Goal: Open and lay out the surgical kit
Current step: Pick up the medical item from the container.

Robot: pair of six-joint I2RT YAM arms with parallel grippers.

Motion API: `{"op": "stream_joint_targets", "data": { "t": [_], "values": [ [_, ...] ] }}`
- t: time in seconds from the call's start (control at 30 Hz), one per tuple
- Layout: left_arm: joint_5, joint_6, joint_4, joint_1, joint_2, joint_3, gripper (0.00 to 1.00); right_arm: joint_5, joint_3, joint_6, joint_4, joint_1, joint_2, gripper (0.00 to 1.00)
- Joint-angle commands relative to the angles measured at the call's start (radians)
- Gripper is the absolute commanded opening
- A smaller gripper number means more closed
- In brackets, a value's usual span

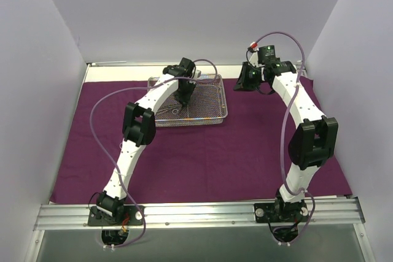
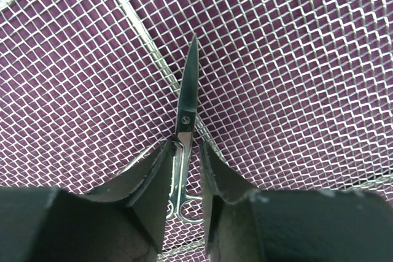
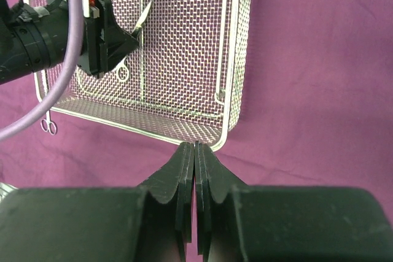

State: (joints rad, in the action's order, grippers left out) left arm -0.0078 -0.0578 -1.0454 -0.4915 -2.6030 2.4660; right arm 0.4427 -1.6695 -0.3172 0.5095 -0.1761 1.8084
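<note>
The dark purple cloth wrap [image 1: 215, 157] lies spread flat over the table. The silver wire-mesh tray [image 1: 222, 99] stands on it at the back centre. My left gripper [image 1: 182, 98] reaches down into the tray. In the left wrist view its jaws [image 2: 186, 142] are open and straddle a small pair of scissors [image 2: 187, 99], with a gap on the right side. The blade points away over the mesh [image 2: 295, 59]. My right gripper [image 1: 241, 81] is shut and empty just right of the tray; its tips [image 3: 195, 145] hover at the tray's corner [image 3: 230, 59].
A second ring-handled instrument [image 3: 49, 126] lies on the cloth [image 3: 319, 90] just outside the tray. White walls enclose the table on three sides. An aluminium rail [image 1: 196, 213] runs along the front edge. Purple cables loop off both arms.
</note>
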Motion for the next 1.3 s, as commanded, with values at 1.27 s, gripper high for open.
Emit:
{"op": "stream_joint_targets", "data": {
  "t": [1.27],
  "values": [
    [0.169, -0.125, -0.005, 0.011, 0.299, -0.071, 0.02, 0.116, -0.05, -0.12, -0.16, -0.114, 0.111, 0.12]
  ]
}}
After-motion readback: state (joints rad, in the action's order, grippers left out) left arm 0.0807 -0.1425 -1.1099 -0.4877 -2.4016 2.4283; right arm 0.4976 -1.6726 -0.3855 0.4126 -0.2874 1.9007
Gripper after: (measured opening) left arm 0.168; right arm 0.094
